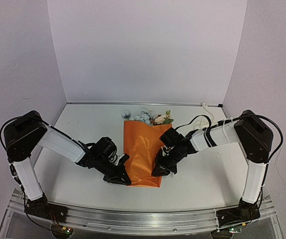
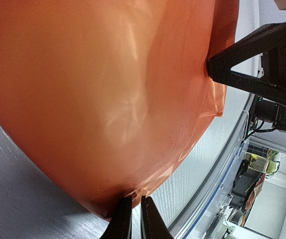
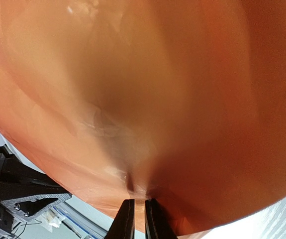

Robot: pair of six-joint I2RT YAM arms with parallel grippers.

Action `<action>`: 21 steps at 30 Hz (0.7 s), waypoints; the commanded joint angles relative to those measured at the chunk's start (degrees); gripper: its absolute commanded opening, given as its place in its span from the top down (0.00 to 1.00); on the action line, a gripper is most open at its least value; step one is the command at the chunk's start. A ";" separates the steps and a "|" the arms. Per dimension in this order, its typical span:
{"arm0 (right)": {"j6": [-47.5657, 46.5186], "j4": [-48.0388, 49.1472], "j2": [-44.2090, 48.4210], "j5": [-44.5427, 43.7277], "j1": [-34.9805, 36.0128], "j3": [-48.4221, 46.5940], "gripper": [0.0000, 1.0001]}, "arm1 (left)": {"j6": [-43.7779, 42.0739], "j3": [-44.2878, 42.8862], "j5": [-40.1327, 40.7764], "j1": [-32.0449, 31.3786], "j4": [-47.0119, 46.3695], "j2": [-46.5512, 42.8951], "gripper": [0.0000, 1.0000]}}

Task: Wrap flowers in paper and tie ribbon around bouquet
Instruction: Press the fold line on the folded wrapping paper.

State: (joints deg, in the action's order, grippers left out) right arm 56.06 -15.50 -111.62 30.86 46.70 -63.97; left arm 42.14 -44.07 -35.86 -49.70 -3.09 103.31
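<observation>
Orange paper [image 1: 140,144] lies over the flowers [image 1: 143,117] mid-table; left tool [image 1: 125,176] and right tool [image 1: 158,172], jaws closed, pinch its left and right edges. Rolling looks unfinished, tying not begun.

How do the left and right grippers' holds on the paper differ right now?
The left gripper pinches the paper at its left edge; the right gripper pinches its right edge. The left gripper hides the near-left corner; the near-right corner shows free beside the right gripper. Both are shut on the paper.
</observation>
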 commanded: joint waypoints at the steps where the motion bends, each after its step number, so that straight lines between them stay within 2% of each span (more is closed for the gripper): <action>1: -0.25 -3.75 0.54 -5.83 0.11 2.08 0.91 | 0.60 1.88 4.21 -0.50 1.78 0.81 0.92; 15: -2.25 -6.28 1.56 -5.73 0.01 -0.45 0.90 | -1.04 1.39 4.50 -2.21 7.13 -3.61 0.91; 19: -4.03 -9.26 3.09 -5.17 0.01 -2.53 0.90 | -1.97 -2.20 4.30 -2.16 9.79 -6.54 0.86; 21: -5.26 -11.45 4.27 -4.86 -0.01 -3.94 0.89 | -2.27 -5.07 4.46 -2.14 10.98 -8.09 0.81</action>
State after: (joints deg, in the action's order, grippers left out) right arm 53.76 -19.65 -110.85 28.38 46.92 -65.05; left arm 41.61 -44.02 -32.70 -51.67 2.96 99.64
